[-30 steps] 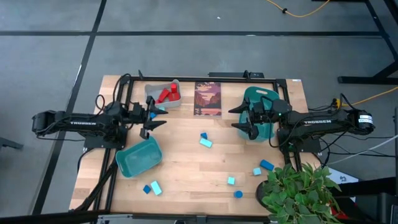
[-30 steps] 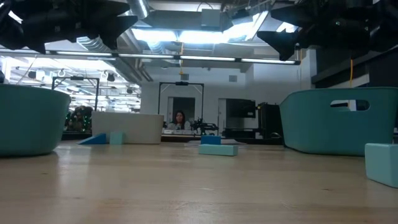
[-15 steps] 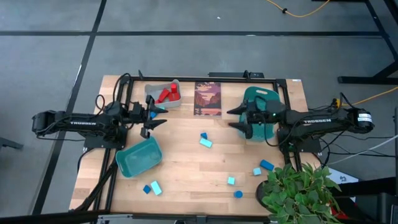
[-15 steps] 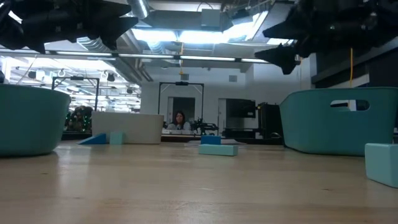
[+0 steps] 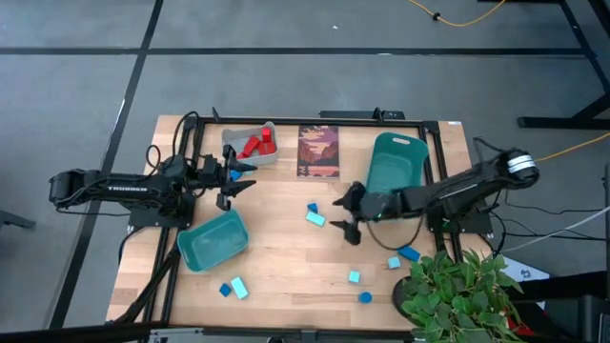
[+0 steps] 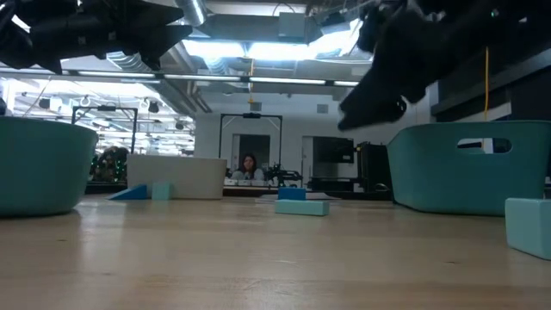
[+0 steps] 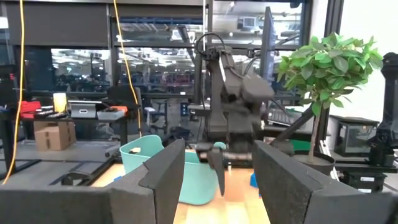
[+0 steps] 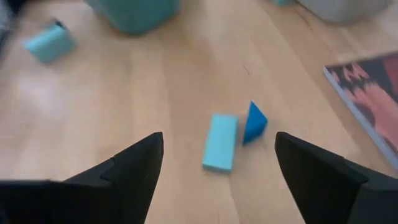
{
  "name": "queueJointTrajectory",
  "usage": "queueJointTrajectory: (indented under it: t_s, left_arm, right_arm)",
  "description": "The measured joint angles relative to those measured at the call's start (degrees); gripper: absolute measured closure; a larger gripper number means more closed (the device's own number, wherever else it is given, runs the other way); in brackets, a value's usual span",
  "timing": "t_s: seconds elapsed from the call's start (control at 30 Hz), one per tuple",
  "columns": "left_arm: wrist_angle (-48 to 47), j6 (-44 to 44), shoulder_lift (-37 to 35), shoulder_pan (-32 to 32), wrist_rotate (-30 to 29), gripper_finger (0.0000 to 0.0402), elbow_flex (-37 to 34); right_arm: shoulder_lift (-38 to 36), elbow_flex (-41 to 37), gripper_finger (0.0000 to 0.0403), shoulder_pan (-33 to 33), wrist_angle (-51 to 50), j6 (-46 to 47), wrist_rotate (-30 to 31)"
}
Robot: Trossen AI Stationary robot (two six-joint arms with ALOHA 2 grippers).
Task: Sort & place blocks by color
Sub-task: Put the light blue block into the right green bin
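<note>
Nearest the table's front edge, seen from overhead: a dark blue block touching a light cyan block at front left, a small dark blue piece and a cyan cube toward front right, close to a potted plant at the front right corner. Slightly farther back on the right, a cyan block beside a blue block.

On the left, a teal bin lying tilted on the wood. Mid-table, a light cyan bar next to a dark blue wedge, the same pair lying just ahead in the right wrist view as bar and wedge. Right gripper above the table just right of that pair, fingers spread wide and holding nothing.

Left gripper hanging over the left side of the table, near a grey bin, jaws parted and empty.

At the back: grey bin holding red blocks, a dark picture card lying flat beside it, and a second teal bin back right, empty as far as visible.

Low across the tabletop, the bar with blue behind it, and a person far off in the room.
</note>
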Motion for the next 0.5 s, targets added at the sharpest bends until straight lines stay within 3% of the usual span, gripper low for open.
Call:
queueJointTrajectory:
  t_s: [0.23, 0.5]
  left_arm:
    - [0.1, 0.0, 0.0, 0.0, 0.0, 0.0221, 0.0]
    - [0.1, -0.1, 0.0, 0.0, 0.0, 0.0221, 0.0]
  right_arm:
    - [12.8, 1.1, 0.0092, 3.8, 4.3, 6.0, 10.7]
    - [23.5, 1.2, 0.0092, 4.5, 18.4, 7.4, 12.1]
